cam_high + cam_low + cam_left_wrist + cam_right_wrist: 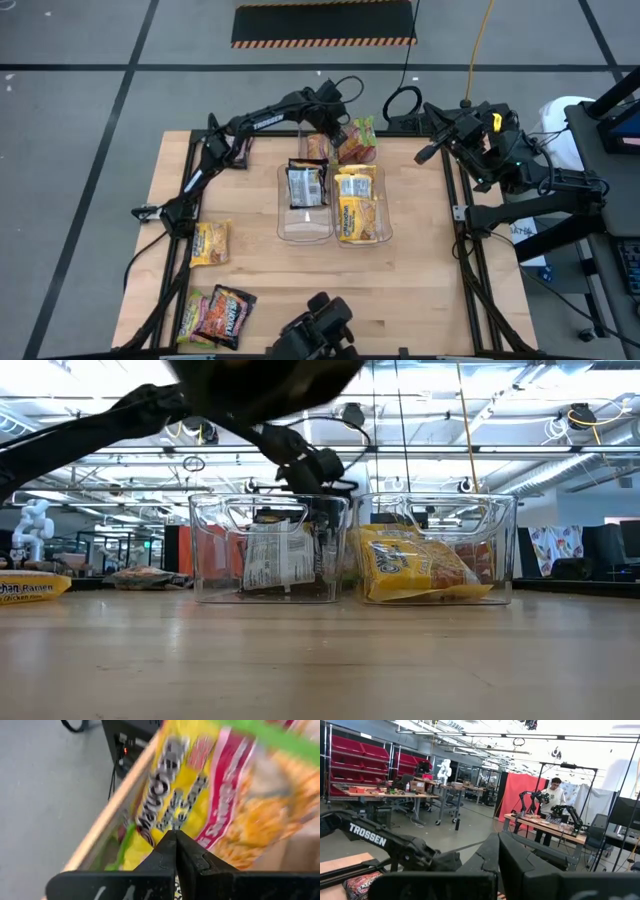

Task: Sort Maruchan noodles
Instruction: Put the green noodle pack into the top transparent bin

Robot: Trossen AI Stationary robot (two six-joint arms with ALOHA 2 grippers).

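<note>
I see my left gripper (176, 836) shut, empty, just above a pink-green noodle packet (200, 785); right gripper (497, 845) closed, empty, well apart

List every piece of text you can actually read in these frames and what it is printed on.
"TROSSEN": white letters on the left arm, right wrist view.
Packet ahead of the shut left gripper: brand print, too blurred to read.
Packets in the bins: print too small to read.
</note>
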